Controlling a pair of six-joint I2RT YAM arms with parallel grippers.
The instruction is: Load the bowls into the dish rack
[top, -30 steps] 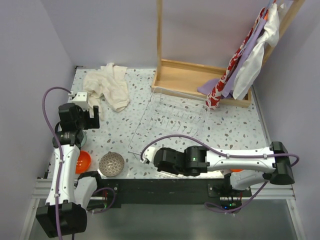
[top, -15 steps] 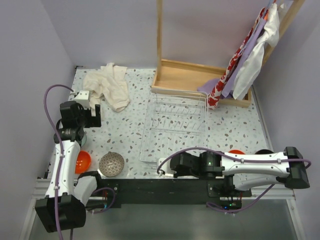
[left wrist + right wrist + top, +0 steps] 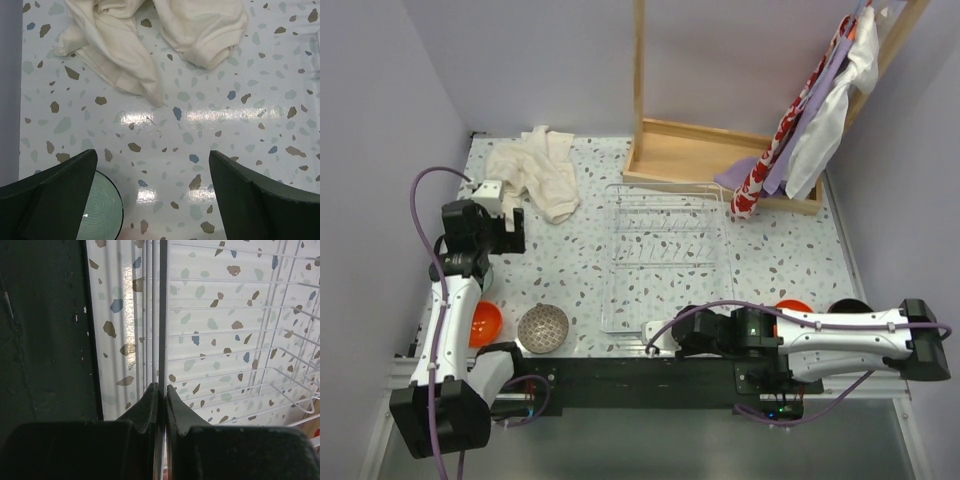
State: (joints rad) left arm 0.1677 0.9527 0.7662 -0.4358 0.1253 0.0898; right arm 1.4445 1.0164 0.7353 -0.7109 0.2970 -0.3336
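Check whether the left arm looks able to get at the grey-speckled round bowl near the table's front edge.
Probably yes: the left gripper is open and empty, and the grey-speckled round bowl sits uncovered near that arm's base, nothing over it. The arm would need to fold back.

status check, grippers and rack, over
Right gripper shut on rack near rim. Left gripper open, holding nothing. Rack empty; orange bowl and grey bowl near left. Cloth clear of rack.
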